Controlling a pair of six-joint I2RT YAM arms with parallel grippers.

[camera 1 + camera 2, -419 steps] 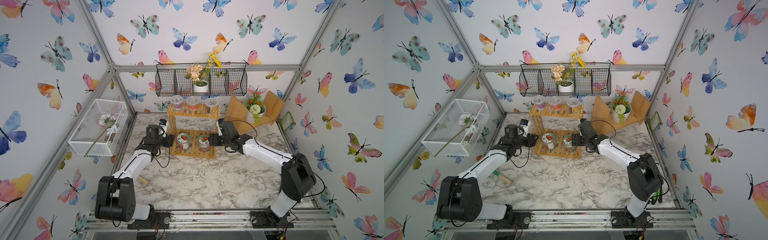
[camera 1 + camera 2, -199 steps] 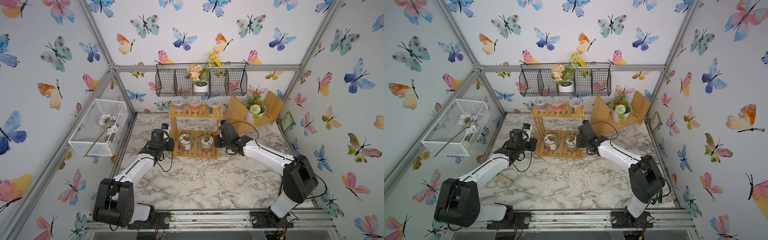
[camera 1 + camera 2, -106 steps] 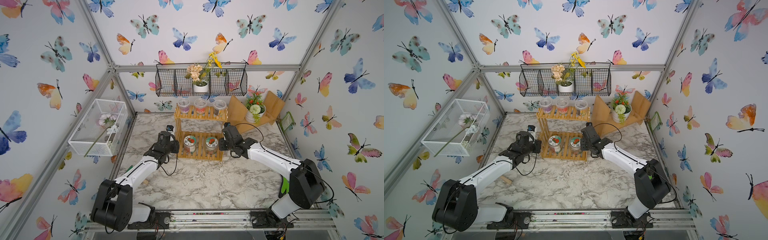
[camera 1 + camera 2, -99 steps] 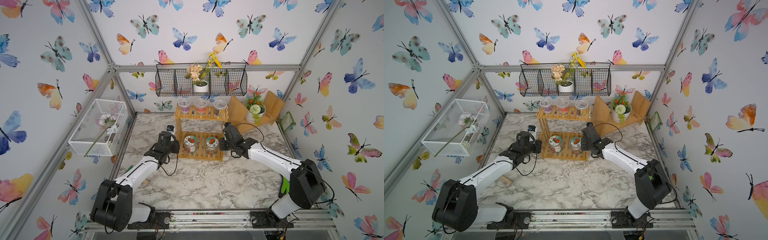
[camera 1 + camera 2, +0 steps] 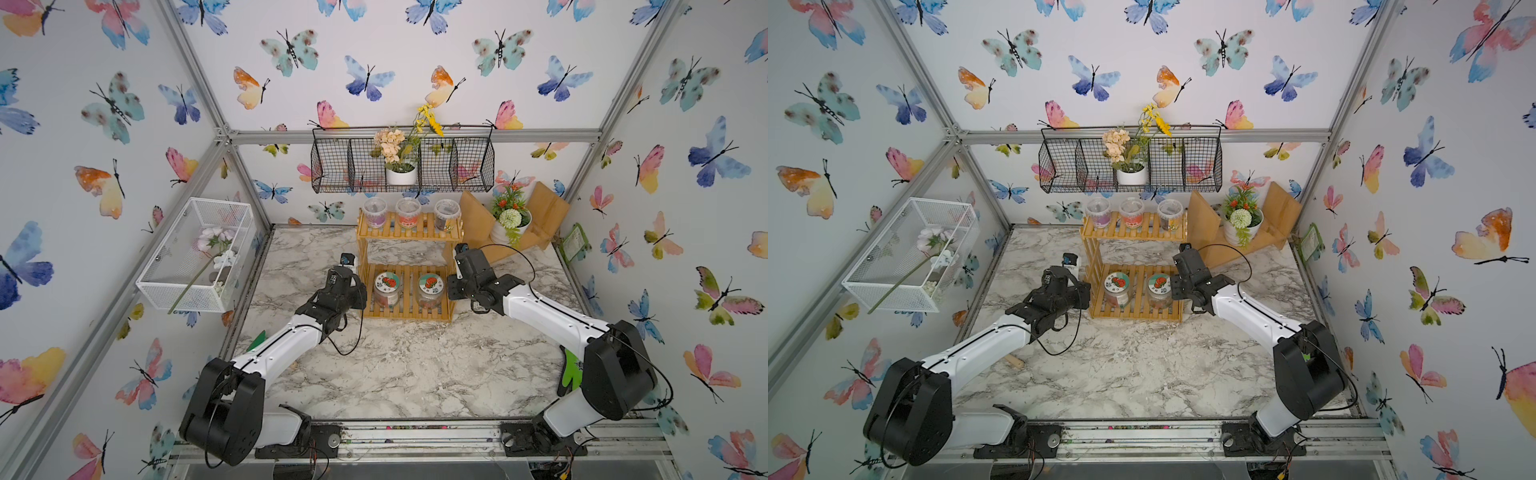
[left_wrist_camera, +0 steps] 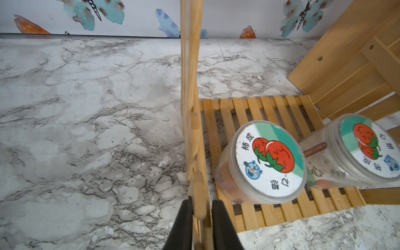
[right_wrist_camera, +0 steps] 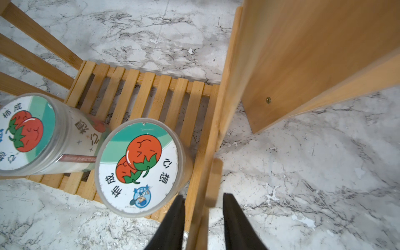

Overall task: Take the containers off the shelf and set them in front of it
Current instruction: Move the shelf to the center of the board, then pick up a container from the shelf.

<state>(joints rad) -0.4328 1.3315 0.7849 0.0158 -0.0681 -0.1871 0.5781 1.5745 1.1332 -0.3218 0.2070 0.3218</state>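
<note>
Shelf: the shelf (image 5: pixel 415 232) stands upright at 12 o'clock on the marble tabletop (image 5: pixel 407 365), with one arm at each of its ends.
Left gripper: the left gripper (image 6: pixel 201 218) is at the shelf's 9 o'clock end. Its fingers (image 6: pixel 184 220) are drawn in narrow and pinch the wooden side post from both faces.
Right gripper: the right gripper (image 7: pixel 203 218) is at the shelf's 3 o'clock end. Its fingers (image 7: pixel 236 220) straddle that side post and are parted a little. A sliver of tabletop shows between the post and one finger, so the post is not clamped.
Lower tier: the first jar (image 5: pixel 387 286) stands toward 9 o'clock and the second jar (image 5: pixel 431 286) toward 3 o'clock, both upright and side by side. The second jar is just beside the right gripper's inner finger, and contact cannot be told.
Upper tier: three lidded cups (image 5: pixel 408 212) stand in a row at 12 o'clock from the jars.
</note>
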